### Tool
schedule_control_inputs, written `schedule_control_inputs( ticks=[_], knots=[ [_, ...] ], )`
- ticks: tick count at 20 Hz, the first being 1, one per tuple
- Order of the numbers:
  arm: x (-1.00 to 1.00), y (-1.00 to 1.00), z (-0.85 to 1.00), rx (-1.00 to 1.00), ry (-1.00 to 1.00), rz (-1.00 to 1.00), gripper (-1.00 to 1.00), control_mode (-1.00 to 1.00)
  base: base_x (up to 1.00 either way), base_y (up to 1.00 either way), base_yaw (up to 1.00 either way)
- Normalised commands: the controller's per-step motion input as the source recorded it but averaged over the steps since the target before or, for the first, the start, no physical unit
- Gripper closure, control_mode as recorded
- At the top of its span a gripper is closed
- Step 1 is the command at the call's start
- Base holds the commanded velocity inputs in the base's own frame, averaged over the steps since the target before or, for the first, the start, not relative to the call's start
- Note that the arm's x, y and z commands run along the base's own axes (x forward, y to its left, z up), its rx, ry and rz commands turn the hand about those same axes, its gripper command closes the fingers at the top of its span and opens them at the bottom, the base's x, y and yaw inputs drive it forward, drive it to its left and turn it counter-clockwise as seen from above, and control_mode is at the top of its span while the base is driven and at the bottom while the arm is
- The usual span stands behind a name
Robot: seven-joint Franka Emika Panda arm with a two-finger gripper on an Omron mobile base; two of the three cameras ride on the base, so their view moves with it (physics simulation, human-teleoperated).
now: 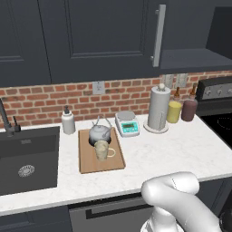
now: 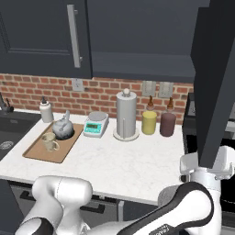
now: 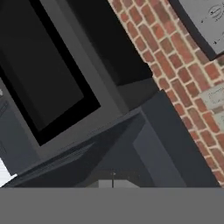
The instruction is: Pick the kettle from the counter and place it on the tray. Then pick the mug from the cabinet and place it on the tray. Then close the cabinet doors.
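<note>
A red brick wall (image 1: 50, 97) is running behind the worktop, carrying a grey outlet plate (image 1: 98, 87). A dark sink (image 1: 28, 158) with a black tap (image 1: 6, 118) is sitting at the left, and a black stove (image 1: 218, 108) is standing at the right.

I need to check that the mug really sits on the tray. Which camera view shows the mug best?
The left base view: the mug stands on the tray, in front of the kettle, its handle visible. The right base view shows the same mug smaller and farther off.
</note>
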Motion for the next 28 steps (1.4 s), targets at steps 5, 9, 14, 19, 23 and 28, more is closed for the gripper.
schedule_control_inputs(
  ticks=[5,9,14,19,23,28],
  knots=[
    [0.00,-0.43,0.00,0.18,-0.17,0.05,1.00,-1.00,0.00,0.00,0.00],
    [0.01,-0.37,0.00,0.17,-0.08,0.05,1.00,-1.00,0.00,0.00,0.00],
    [0.00,-0.17,0.05,0.07,-0.22,0.02,1.00,-1.00,0.00,0.00,0.00],
    [0.00,-0.01,0.52,0.00,-0.20,0.00,1.00,-1.00,0.00,0.00,0.00],
    [0.00,0.14,0.54,-0.02,-0.20,0.00,1.00,-1.00,0.00,0.00,0.00],
    [0.08,0.41,0.31,-0.08,-0.13,0.01,1.00,-1.00,0.00,0.00,0.00]
  ],
)
